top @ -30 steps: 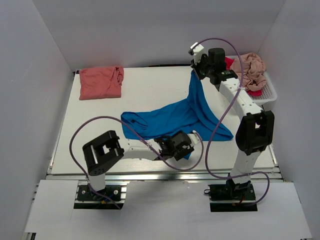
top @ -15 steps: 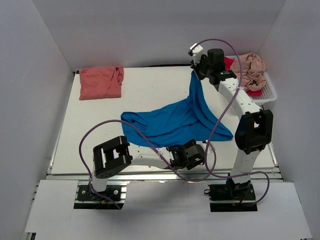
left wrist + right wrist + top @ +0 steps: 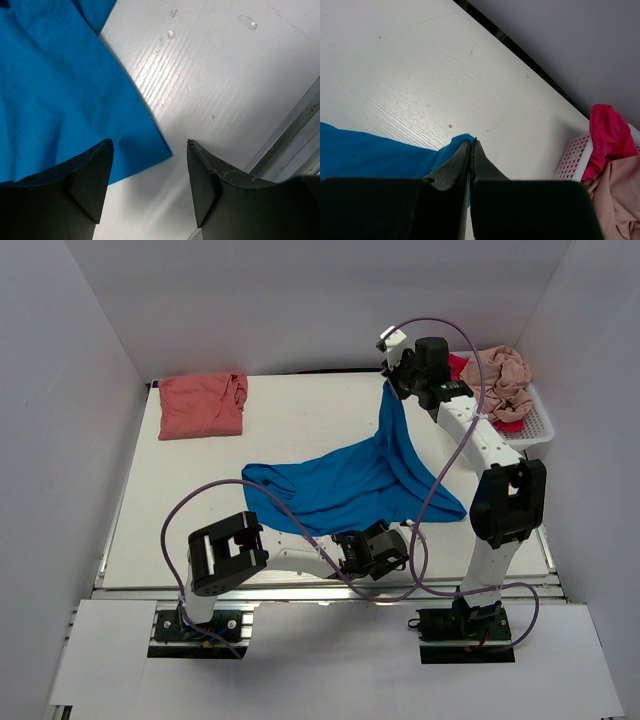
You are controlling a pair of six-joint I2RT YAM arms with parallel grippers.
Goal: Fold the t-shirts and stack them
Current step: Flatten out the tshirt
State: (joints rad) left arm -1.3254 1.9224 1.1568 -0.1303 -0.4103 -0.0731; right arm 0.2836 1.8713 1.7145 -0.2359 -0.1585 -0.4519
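A bright blue t-shirt (image 3: 340,485) lies spread across the middle of the table. One corner of it is lifted toward the back right, where my right gripper (image 3: 394,381) is shut on it; the wrist view shows the shut tips (image 3: 471,141) pinching blue cloth (image 3: 370,155). My left gripper (image 3: 380,546) hovers low at the shirt's near right corner. Its fingers are open (image 3: 149,145), with the corner of the blue cloth (image 3: 65,95) lying between and beyond them, not gripped. A folded salmon-coral t-shirt (image 3: 203,405) lies at the back left.
A white slotted basket (image 3: 538,428) at the back right holds a beige-pink t-shirt (image 3: 498,380) and a magenta one (image 3: 458,365); both also show in the right wrist view, magenta (image 3: 605,135) and beige-pink (image 3: 615,195). The table's metal front edge (image 3: 300,135) runs just on the near side of my left gripper.
My left arm has swung right and toward the table's near edge, bringing its open gripper to the blue shirt's near right corner. The right gripper has kept its raised hold.
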